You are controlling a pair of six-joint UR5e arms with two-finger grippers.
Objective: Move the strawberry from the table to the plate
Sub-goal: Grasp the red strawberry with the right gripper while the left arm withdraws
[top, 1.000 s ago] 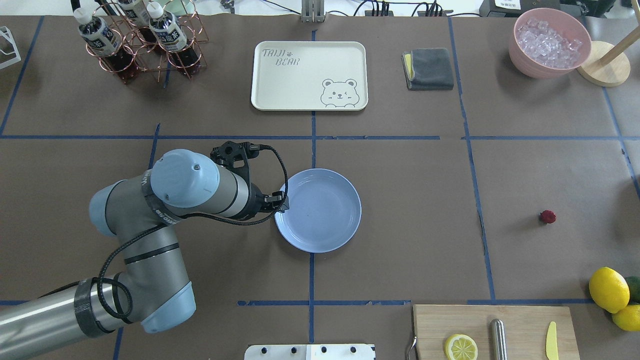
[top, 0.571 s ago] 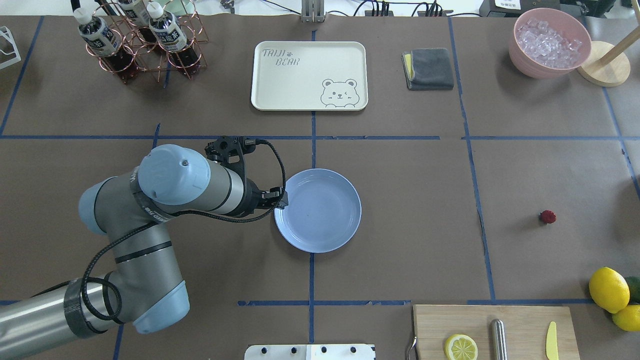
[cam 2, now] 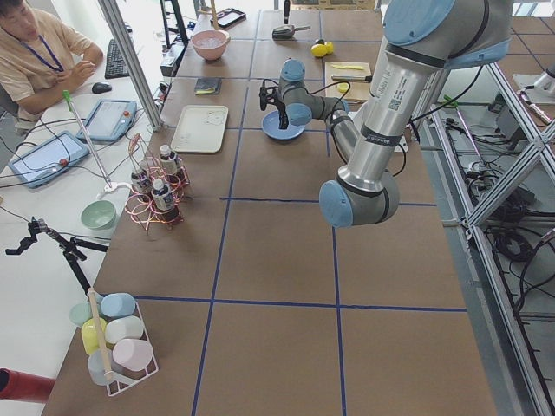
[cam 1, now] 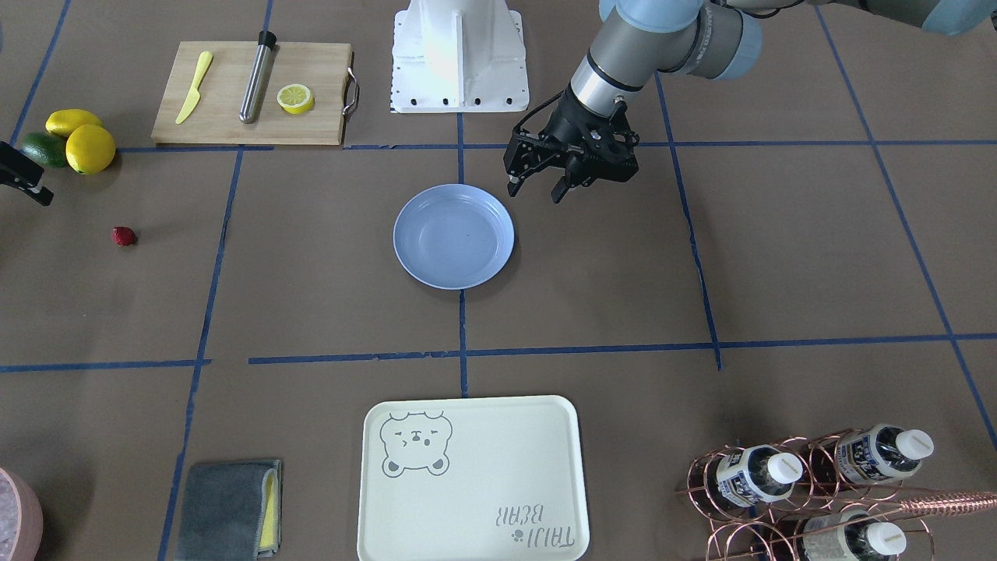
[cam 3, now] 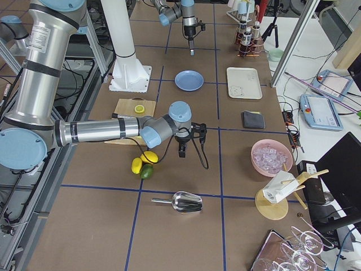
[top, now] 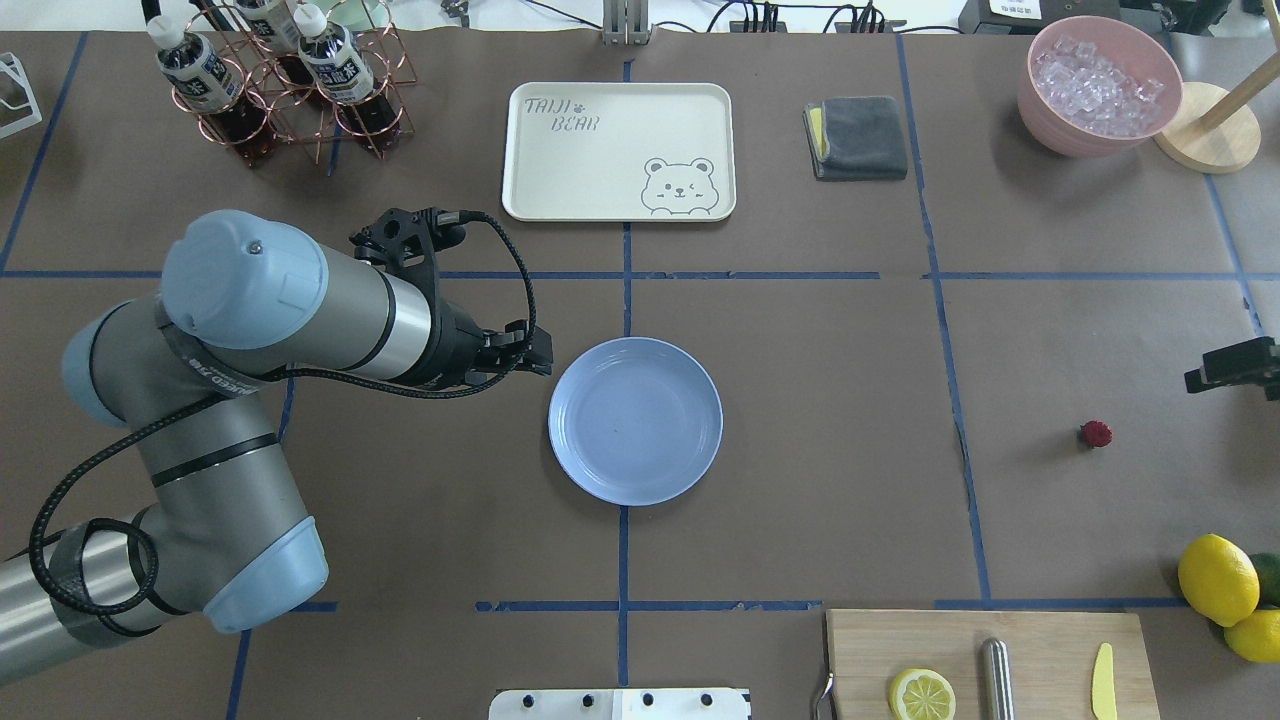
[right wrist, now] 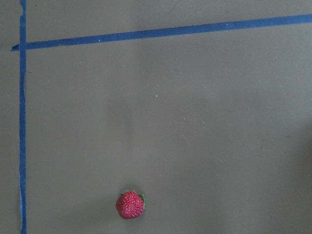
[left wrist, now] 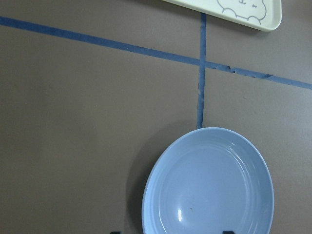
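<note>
Change: the left gripper (cam 1: 534,193) has drawn back from the rim of the plate (top: 635,420); the right gripper (top: 1235,368) has come into view.
Left gripper: jaws wide apart, holding nothing, just beside the plate.
Right gripper: fully open.
Strawberry (top: 1096,433): lies on the table (top: 820,400), well apart from the plate, on the robot's right of it.

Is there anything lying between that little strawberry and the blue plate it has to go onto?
Nothing visible. Between the strawberry and the plate there is only bare table, crossed by one blue tape line.

Left end effector (cam 1: 536,189), jaws apart.
</note>
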